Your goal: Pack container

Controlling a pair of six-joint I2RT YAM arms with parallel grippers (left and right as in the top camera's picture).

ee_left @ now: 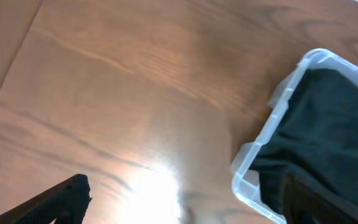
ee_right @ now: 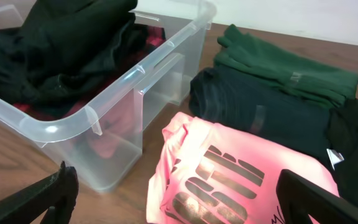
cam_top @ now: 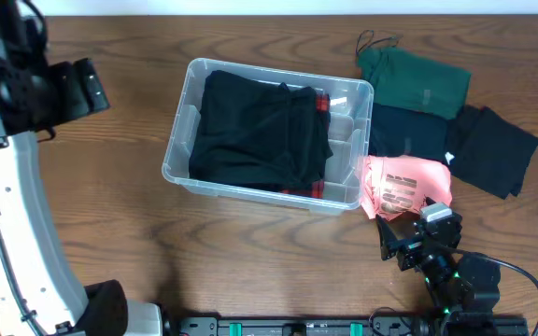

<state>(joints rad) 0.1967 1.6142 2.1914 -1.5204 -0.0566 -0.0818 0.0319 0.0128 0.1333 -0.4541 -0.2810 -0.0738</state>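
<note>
The clear plastic container (cam_top: 183,121) stands mid-table with black clothing (cam_top: 260,131) and a red plaid edge inside. It also shows in the left wrist view (ee_left: 272,118) and the right wrist view (ee_right: 135,74). A folded pink shirt with black print (cam_top: 402,187) (ee_right: 229,174) lies just right of the bin. My right gripper (cam_top: 409,241) (ee_right: 179,202) is open, just short of the pink shirt, holding nothing. My left gripper (ee_left: 182,202) is open over bare table left of the bin; in the overhead view it shows at the upper left.
A folded green garment (cam_top: 417,79) (ee_right: 291,71), a dark teal one (cam_top: 404,131) (ee_right: 260,112) and a black one (cam_top: 493,147) lie right of the bin. Wood table (cam_top: 101,205).
</note>
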